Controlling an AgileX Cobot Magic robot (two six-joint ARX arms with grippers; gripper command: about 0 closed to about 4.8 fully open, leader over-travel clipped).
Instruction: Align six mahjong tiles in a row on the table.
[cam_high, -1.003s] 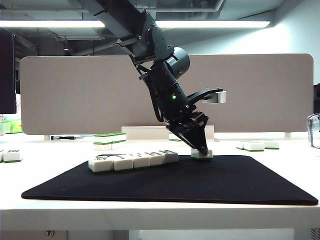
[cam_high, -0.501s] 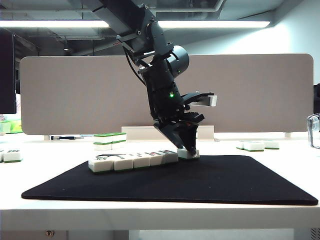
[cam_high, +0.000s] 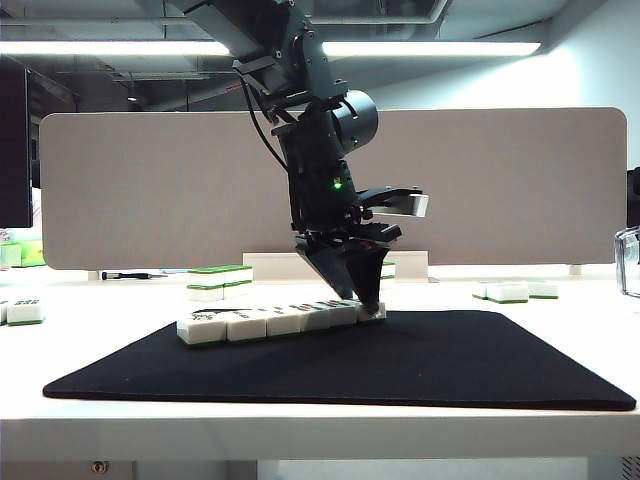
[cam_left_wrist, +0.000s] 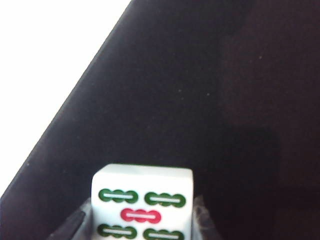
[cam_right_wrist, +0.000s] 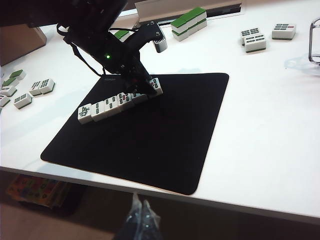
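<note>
Mat (cam_high: 400, 365) nearest, black, on the white table (cam_high: 560, 420); right gripper (cam_right_wrist: 140, 220) raised high at the near edge, off the work, opening impossible to tell. Farther in, left gripper (cam_high: 366, 300) down at the row's right end, clamped on the sixth tile (cam_left_wrist: 142, 205), just beside its neighbour. Row of five tiles (cam_high: 265, 322) running leftward from there, six counted; spare tiles (cam_high: 515, 291) beyond.
</note>
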